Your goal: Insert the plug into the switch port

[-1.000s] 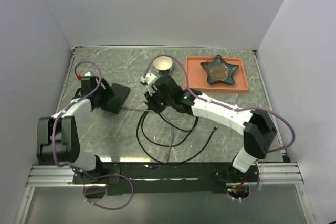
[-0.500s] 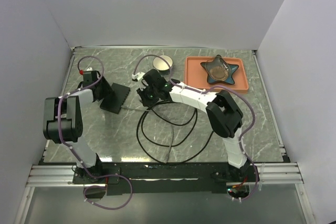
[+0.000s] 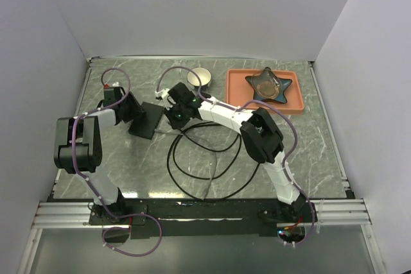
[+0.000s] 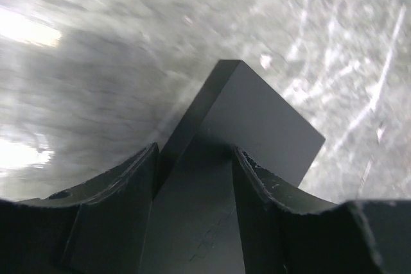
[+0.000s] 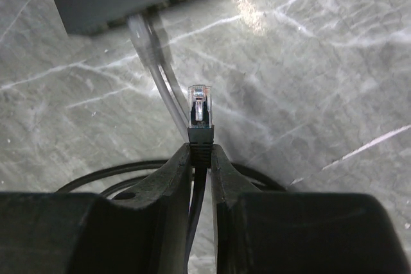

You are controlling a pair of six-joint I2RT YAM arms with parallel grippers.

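Observation:
The switch point(image 3: 147, 120) is a flat black box lying at the left of the table. My left gripper point(image 3: 133, 111) is shut on its left end; in the left wrist view the switch point(image 4: 257, 120) fills the space between the fingers point(image 4: 138, 181). My right gripper point(image 5: 201, 153) is shut on the black boot of the plug point(image 5: 200, 108), whose clear tip points at the switch's port row point(image 5: 173, 1) a short way ahead. A grey cable point(image 5: 157, 72) sits in one port. From above, the right gripper point(image 3: 174, 114) is just right of the switch.
The plug's black cable point(image 3: 205, 170) lies in wide loops on the marble table, in front of the arms. A white cup point(image 3: 200, 77) stands behind the right gripper. An orange tray point(image 3: 239, 92) with a star-shaped dish point(image 3: 270, 85) is at the back right.
My right arm has come down with the plug, beside the switch. The left gripper has closed onto the switch, which has shifted slightly.

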